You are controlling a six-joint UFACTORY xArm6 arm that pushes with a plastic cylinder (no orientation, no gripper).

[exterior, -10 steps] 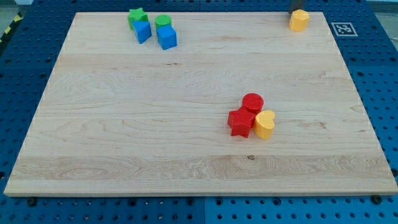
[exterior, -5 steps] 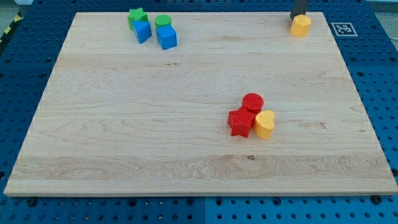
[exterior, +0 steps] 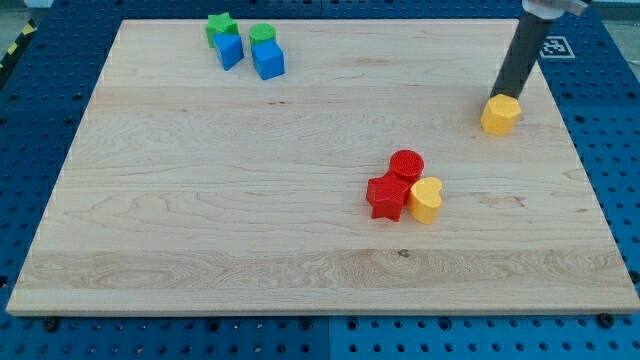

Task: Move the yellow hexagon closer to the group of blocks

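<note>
The yellow hexagon [exterior: 501, 115] lies on the wooden board [exterior: 250, 190] at the view's right, above and right of a group of three blocks. My tip [exterior: 503, 95] touches the hexagon's top edge, with the dark rod rising up and to the right. The group holds a red cylinder [exterior: 407, 165], a red star [exterior: 386, 197] and a yellow heart [exterior: 426, 200], all touching one another near the board's middle right.
At the view's top left sit a green star [exterior: 219, 27], a blue block [exterior: 230, 49], a green cylinder [exterior: 262, 36] and a blue cube [exterior: 268, 60]. A black-and-white marker [exterior: 553, 47] lies off the board's top right corner.
The yellow hexagon has slid from the board's top right corner down and slightly right, toward the red and yellow group. My tip followed behind it, and more of the rod now shows.
</note>
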